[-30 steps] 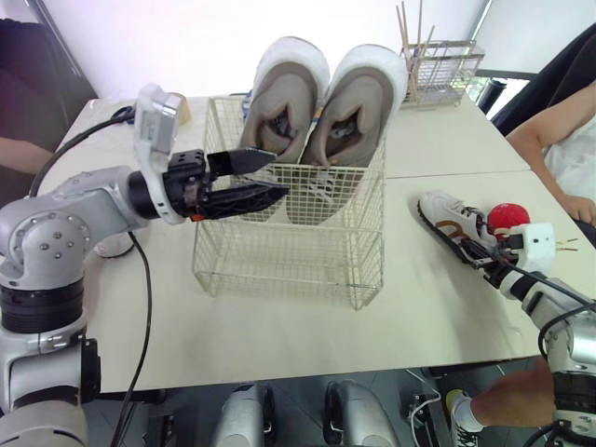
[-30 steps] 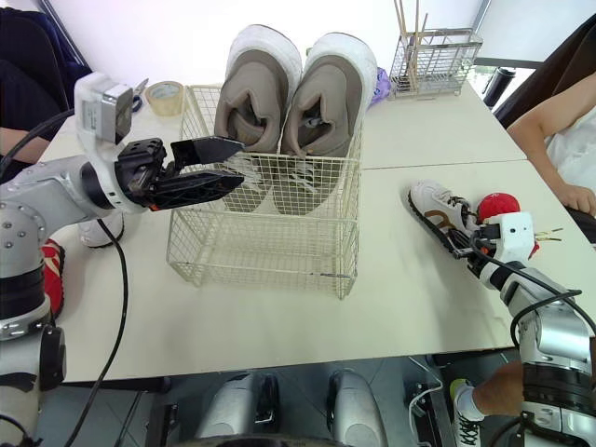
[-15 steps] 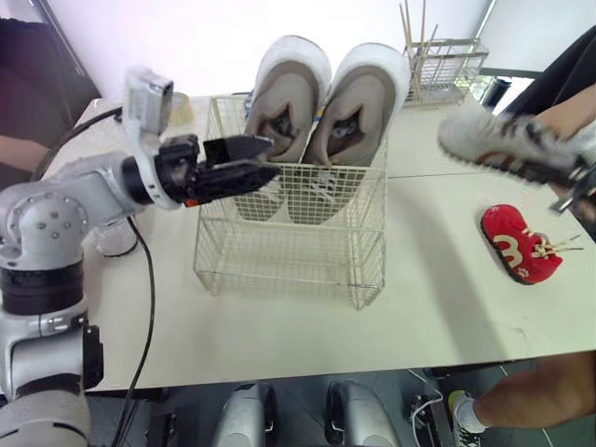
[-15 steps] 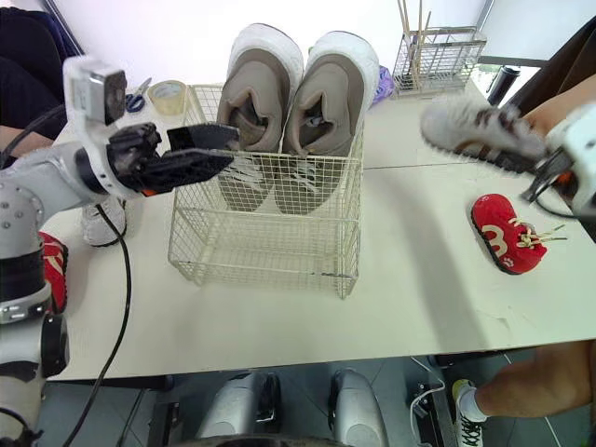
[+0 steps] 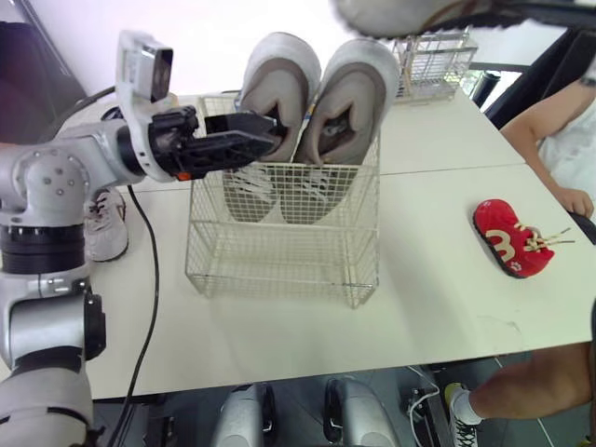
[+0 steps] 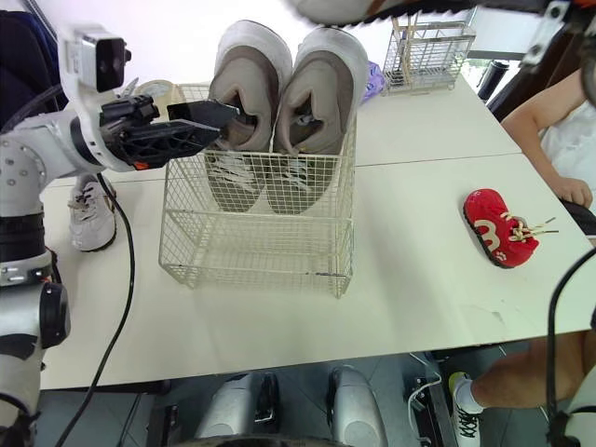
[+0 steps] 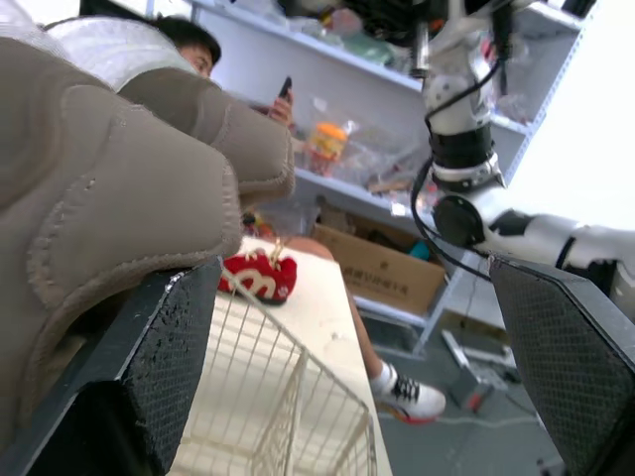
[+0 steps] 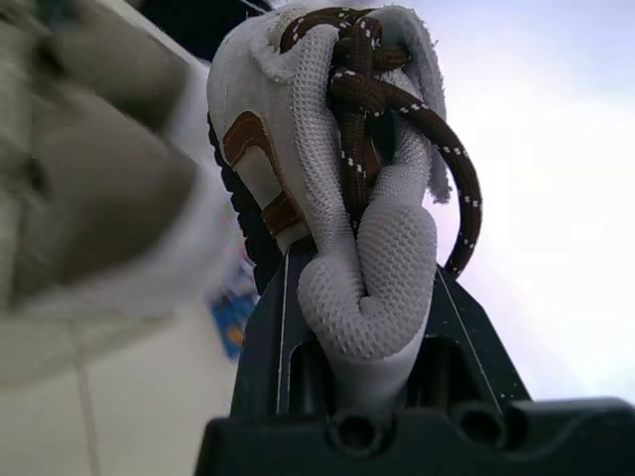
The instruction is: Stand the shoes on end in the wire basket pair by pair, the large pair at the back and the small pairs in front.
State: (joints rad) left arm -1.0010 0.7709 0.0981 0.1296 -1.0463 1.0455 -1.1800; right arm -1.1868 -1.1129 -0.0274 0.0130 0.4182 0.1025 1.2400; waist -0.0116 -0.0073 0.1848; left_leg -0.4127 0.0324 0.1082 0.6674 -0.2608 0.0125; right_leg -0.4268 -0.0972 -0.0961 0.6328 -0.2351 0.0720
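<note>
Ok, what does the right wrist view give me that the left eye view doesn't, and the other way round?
Right wrist view adds: the grip itself, the right gripper with its jaws shut on the knit upper of the white shoe, just below the brown laces.

Left eye view adds: the wire basket, the left gripper open at its top edge, a red shoe lying on the table to the right, and a second white shoe left of the basket.

Shared: the held white shoe, high above the basket, and the large beige pair standing on end in it.

The large pair (image 5: 354, 93) stands to one side of my left gripper (image 5: 273, 140). Beneath it, the front of the wire basket (image 5: 279, 265) stands open.
</note>
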